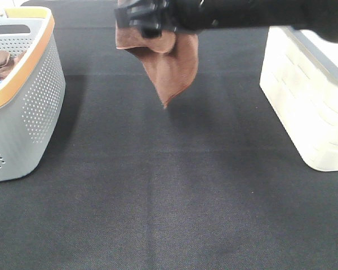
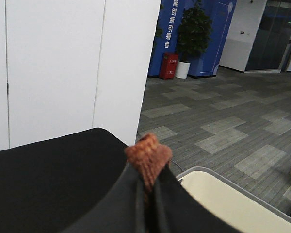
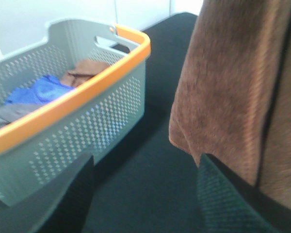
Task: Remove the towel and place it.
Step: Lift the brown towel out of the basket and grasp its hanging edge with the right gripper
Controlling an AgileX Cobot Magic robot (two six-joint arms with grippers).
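The reddish-brown towel hangs in the air over the far middle of the black table, one corner pointing down. My left gripper is shut on a bunched fold of the towel. In the high view the black right gripper sits at the towel's top, and a black arm reaches in from the right. My right gripper has its fingers apart, and the towel hangs close against one finger.
A grey perforated basket with an orange rim stands at the left and also shows in the right wrist view. It holds a bunched brown cloth and a blue cloth. A cream basket stands at the right.
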